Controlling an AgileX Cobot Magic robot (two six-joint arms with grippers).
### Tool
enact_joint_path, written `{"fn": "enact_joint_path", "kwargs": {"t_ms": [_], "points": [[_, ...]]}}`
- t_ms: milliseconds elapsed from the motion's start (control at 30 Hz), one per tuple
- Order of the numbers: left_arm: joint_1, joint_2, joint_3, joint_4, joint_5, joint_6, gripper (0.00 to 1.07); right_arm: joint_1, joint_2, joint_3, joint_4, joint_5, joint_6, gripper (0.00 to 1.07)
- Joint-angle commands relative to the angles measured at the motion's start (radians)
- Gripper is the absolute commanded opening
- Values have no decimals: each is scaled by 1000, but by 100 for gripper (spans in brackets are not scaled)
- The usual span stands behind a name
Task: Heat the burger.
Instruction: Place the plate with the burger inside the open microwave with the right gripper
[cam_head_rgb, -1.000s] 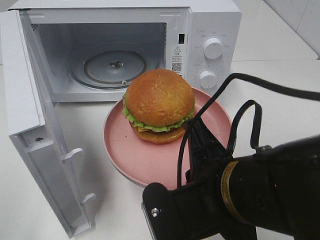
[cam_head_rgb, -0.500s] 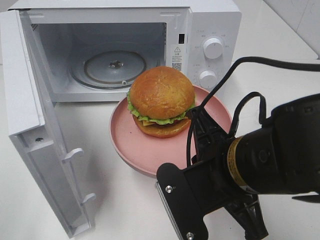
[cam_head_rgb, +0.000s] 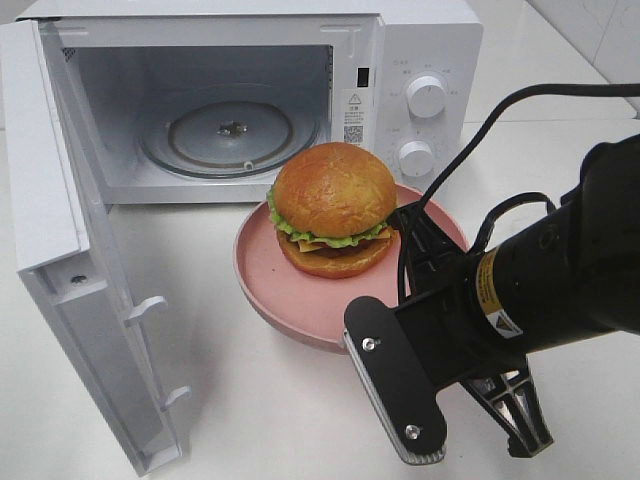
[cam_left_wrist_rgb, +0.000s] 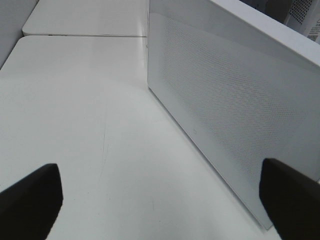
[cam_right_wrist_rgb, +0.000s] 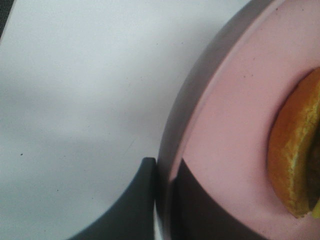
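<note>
The burger (cam_head_rgb: 335, 205) sat on a pink plate (cam_head_rgb: 290, 305) just in front of the microwave (cam_head_rgb: 420, 40), not yet inside it. The microwave's door (cam_head_rgb: 55, 190) stood swung wide, leaving the glass turntable (cam_head_rgb: 230, 135) open to receive the meal. The right gripper (cam_right_wrist_rgb: 162, 167) was clenched on the plate's rim in front of the microwave's dials (cam_head_rgb: 427, 95) (one finger inside the lip, one outside), a hold that apparently let the arm move the burger without touching the bun. The left gripper (cam_left_wrist_rgb: 160, 200), jaws spread and holding nothing, hovered beside what looked like the microwave's door panel, seemingly kept out of the way.
</note>
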Motion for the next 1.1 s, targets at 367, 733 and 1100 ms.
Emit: {"fn": "enact_joint_path", "kwargs": {"t_ms": [367,733,1100], "points": [[2,-20,2,0,-3,-6,100,-111,-6,-9,294,-123,-366,0],[2,-20,2,0,-3,-6,100,-165,28,-35,459,-155,-541,0],[2,-20,2,0,-3,-6,100,-164,135,-161,423,-175,-530,0]]}}
